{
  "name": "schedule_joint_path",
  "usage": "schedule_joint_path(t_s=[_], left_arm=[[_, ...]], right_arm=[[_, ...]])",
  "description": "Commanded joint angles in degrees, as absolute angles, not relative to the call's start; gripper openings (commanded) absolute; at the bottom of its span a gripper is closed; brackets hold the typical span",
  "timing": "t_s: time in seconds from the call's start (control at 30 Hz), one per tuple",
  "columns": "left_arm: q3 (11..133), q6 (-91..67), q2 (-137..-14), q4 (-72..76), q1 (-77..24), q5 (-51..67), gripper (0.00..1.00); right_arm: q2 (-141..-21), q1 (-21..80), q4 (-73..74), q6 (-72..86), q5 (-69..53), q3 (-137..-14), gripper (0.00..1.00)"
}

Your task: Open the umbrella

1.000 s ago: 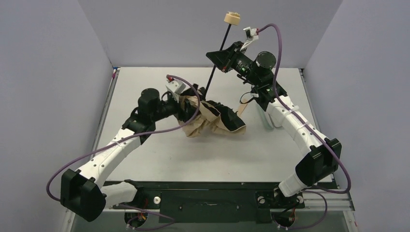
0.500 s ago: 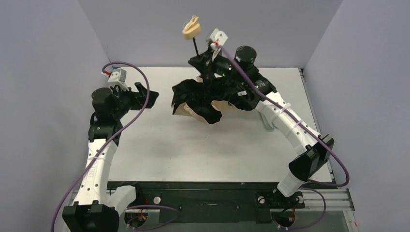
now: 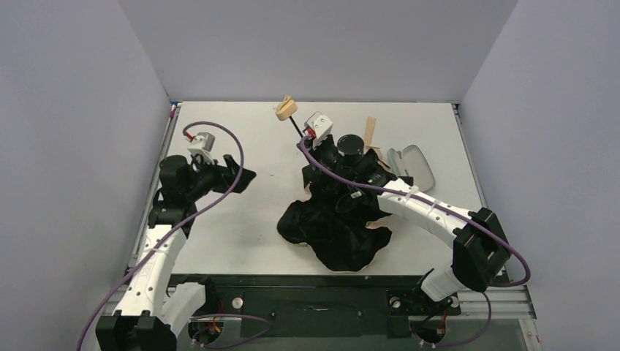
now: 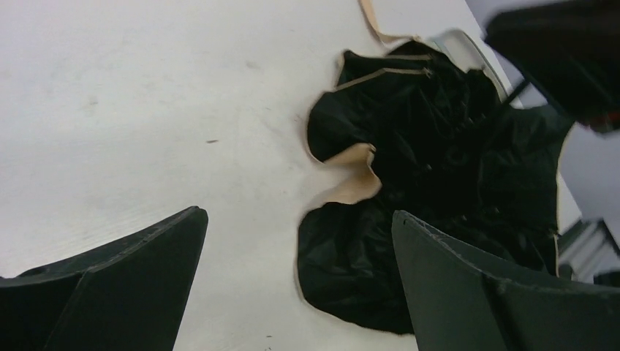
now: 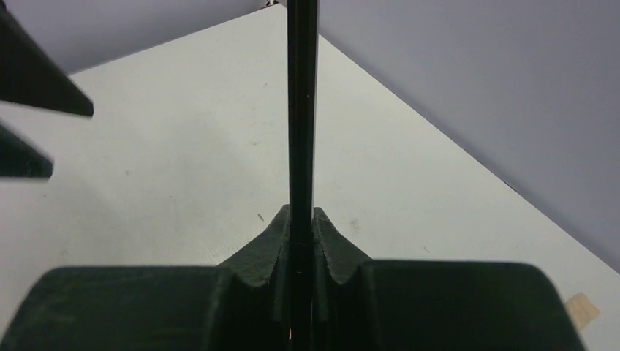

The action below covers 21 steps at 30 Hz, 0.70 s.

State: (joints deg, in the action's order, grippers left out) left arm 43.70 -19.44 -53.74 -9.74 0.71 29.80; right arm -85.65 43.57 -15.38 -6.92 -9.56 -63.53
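Right of the table's (image 3: 241, 234) middle, the umbrella (image 3: 336, 227) lies as a slack black heap with peach edges. Its shaft (image 5: 301, 110) slants up toward the tan handle (image 3: 286, 110) at the far side. The right gripper (image 5: 301, 219) is clamped on that shaft; the left gripper (image 3: 237, 172) hangs with its 2 fingers wide apart, well off to the left. A good opening probably needs the left arm to steady the canopy near the shaft while the right pushes straight along it, without twisting. Free room lies left and behind. The fabric nearly reaches the near edge, and the pouch (image 3: 411, 164) crowds the right.
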Motion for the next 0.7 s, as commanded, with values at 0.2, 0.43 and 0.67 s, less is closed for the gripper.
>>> schedule_joint_path(t_s=[0.2, 0.43, 0.67], left_arm=[[43.9, 2.0, -54.8, -2.4, -25.3, 32.0, 0.97], [49.8, 2.7, -64.7, 3.8, -30.5, 27.9, 0.71], [48.5, 5.8, -70.6, 12.1, -31.7, 31.6, 0.59]], right_arm=[[-85.8, 41.3, -22.0, 7.8, -2.2, -72.6, 0.0], [-85.4, 41.1, -25.1, 8.9, -2.8, -73.3, 0.0], [-85.4, 41.0, -25.4, 8.9, -3.0, -73.8, 0.0]])
